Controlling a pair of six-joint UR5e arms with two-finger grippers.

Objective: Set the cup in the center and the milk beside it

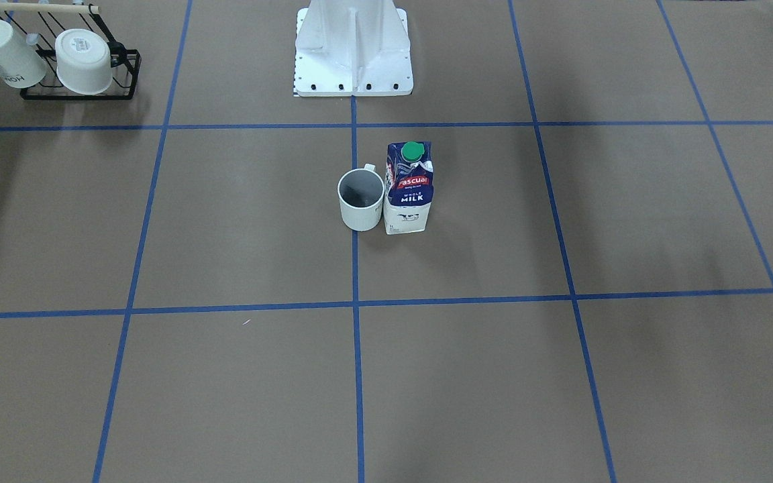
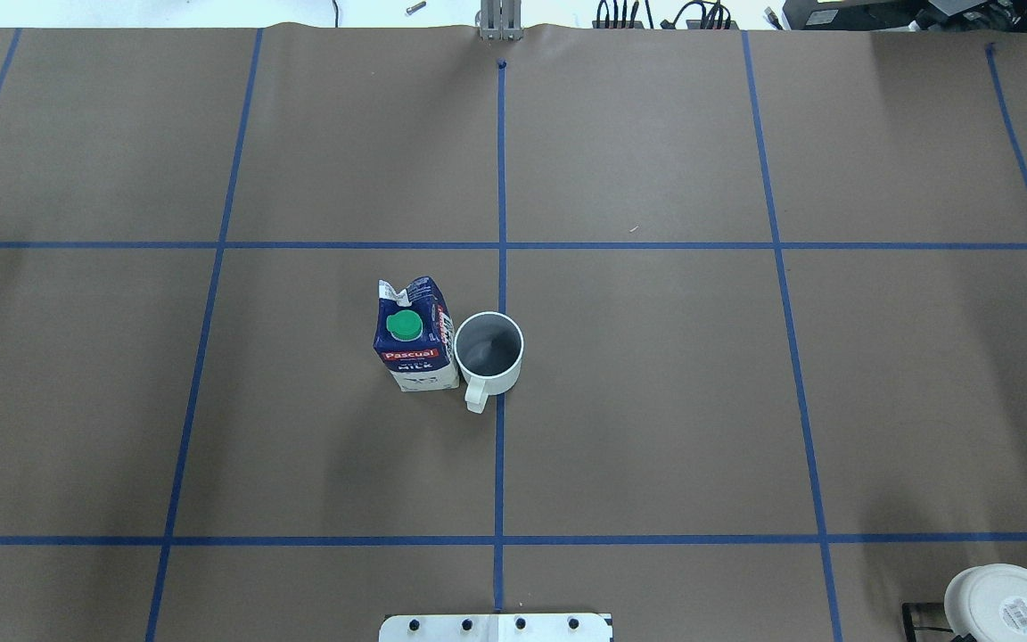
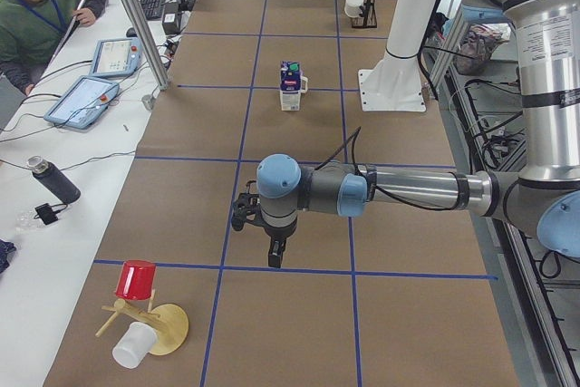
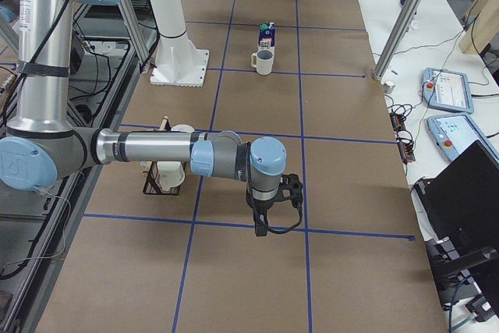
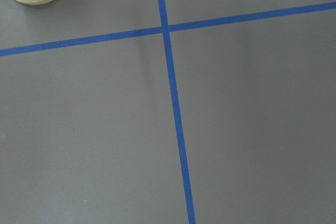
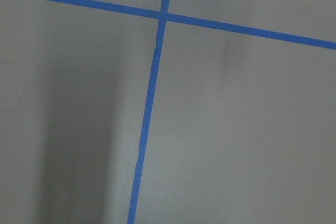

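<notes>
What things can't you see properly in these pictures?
- Left gripper: only in the left side view, too small to tell open or shut.
- Right gripper: same, right side view.
- Handleless cup: cut off by the overhead view's bottom edge.
- Cup and milk: too close to tell if touching.

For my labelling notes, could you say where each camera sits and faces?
Front: across table, facing robot base; cup, milk central.
Overhead: behind robot, looking forward; base edge, same cup, milk.
Left: left table end; left arm near.
Right: right table end; right arm near.
Left wrist: down on tape; no body.
Right wrist: likewise.
</notes>
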